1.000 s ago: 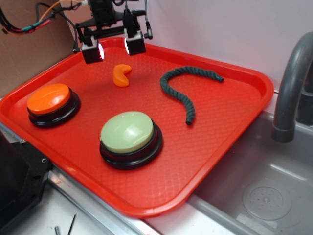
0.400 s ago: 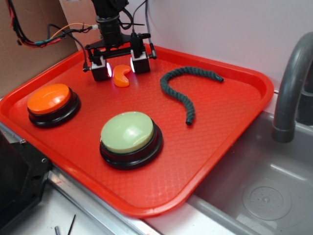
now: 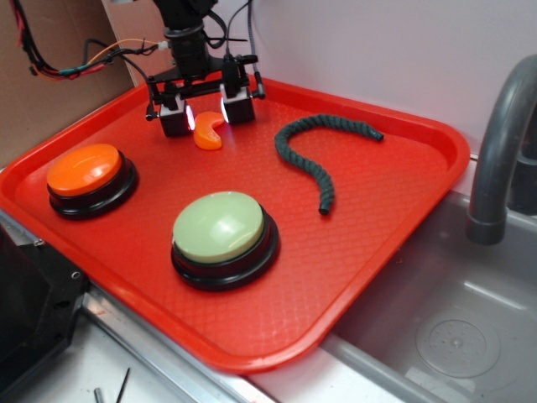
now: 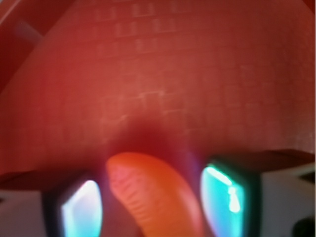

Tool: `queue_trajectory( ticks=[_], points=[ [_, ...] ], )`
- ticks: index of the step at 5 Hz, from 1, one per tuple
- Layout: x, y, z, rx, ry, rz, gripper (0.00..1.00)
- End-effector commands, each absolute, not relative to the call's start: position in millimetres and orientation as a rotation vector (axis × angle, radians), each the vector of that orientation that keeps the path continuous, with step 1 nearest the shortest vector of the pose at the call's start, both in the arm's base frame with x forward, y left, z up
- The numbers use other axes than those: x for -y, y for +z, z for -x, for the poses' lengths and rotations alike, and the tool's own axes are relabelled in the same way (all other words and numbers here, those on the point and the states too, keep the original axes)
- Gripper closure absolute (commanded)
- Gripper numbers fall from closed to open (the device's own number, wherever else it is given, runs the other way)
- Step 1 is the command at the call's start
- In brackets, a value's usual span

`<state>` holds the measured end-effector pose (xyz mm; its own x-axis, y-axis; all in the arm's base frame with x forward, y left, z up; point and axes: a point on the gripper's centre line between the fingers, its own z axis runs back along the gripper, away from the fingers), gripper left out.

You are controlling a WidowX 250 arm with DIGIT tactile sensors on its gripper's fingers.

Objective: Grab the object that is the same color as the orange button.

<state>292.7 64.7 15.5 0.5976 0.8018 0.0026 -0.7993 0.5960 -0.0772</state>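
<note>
Small smooth orange plastic crescent (image 3: 208, 131) near red tray's (image 3: 394, 227) far edge, between spread, unclenched fingers (image 3: 174, 122) of black gripper (image 3: 206, 117); gripper barely shifted since 0.4 s ago, crescent unmoved.

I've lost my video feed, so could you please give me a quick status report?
Gripper low on the tray, jaws open, straddling the orange crescent. Not closed on it. Rope and both buttons well clear.
</note>
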Motion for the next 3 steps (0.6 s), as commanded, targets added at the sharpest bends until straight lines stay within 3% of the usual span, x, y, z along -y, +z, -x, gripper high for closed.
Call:
queue_trajectory(
  ticks=[1,3],
  points=[
    [-72.4,14.3,-294.8,0.069,0.911,0.065,1.00],
    [-71.5,13.7,-293.3,0.074,0.911,0.065,1.00]
  ],
)
